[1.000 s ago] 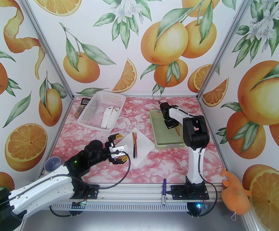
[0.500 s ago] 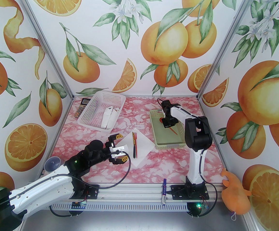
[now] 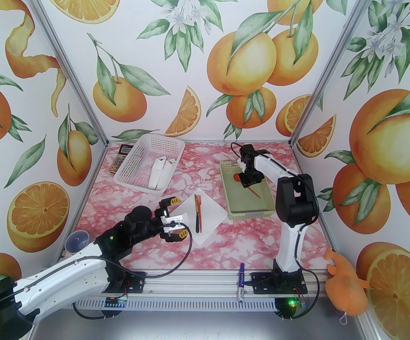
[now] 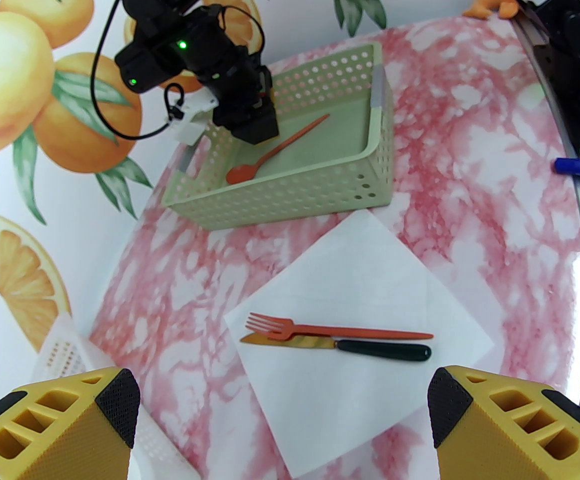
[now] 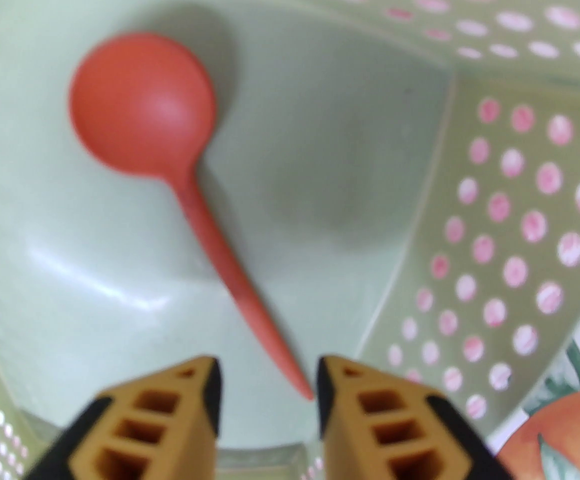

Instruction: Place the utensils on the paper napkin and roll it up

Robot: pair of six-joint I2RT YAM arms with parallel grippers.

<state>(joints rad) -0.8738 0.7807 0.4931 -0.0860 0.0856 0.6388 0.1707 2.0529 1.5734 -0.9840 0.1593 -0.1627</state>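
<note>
**A:** Where do the utensils lie?

**B:** Two rest side by side, touching, across the middle of the white square paper napkin (image 4: 370, 278): the slim orange-red plastic fork (image 4: 350, 330) and the gold-bladed knife with a dark green handle (image 4: 370, 349). Set along one line, they look ready for rolling. The orange-red plastic spoon (image 5: 142, 103) lies apart, flat on the floor of the pale green perforated plastic basket (image 4: 290, 203).

**A:** And the right gripper?

**B:** The right gripper (image 5: 268, 383) hangs inside the basket with its jaws parted. The spoon's tapered handle tip sits between them, close to one pad, and nothing is clamped. I judge the thin end suits a pinch better than the round bowl.

**A:** The left?

**B:** The left gripper (image 4: 284, 408) hovers at the napkin's edge, jaws spread wide and empty, probably placed for the fold.
</note>
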